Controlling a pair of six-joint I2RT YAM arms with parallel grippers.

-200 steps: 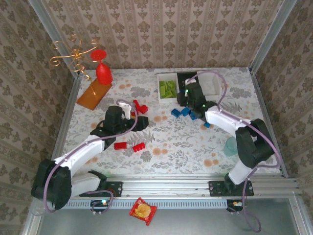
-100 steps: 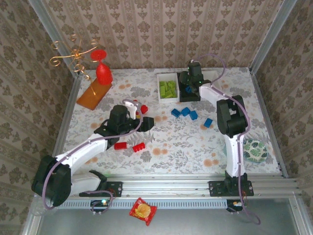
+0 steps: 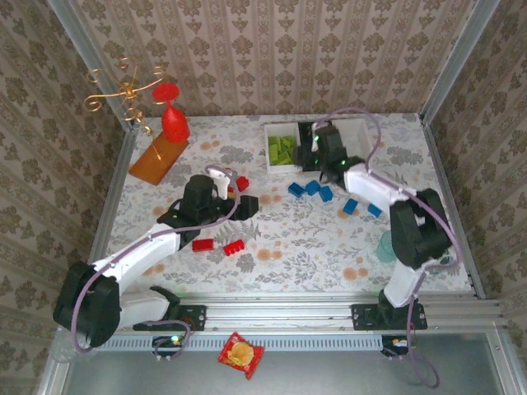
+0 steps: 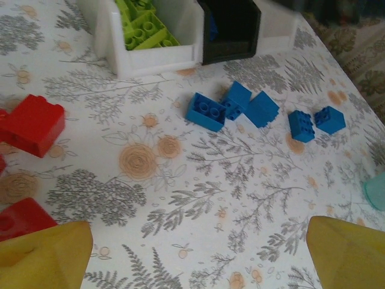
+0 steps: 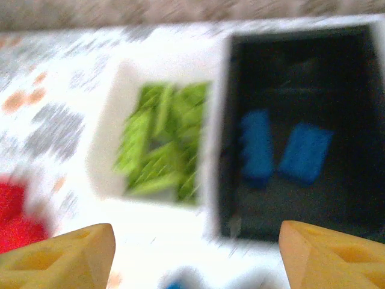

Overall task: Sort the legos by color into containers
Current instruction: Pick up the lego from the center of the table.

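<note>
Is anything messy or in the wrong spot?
Bins look right: lime green legos in the left white bin, blue legos in the black bin. One oddity: a red snack packet lies off the table, below the front rail.

Right gripper (image 5: 195,256) — jaws gone from closed to parted, eased toward 6 o'clock off black bin (image 5: 361,120); blue lego (image 5: 305,152) released inside.

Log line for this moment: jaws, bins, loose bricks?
left jaws open, empty | right jaws open, empty, at black bin | black bin: two blue legos | white bin: green legos | loose: five blue legos, red legos
</note>
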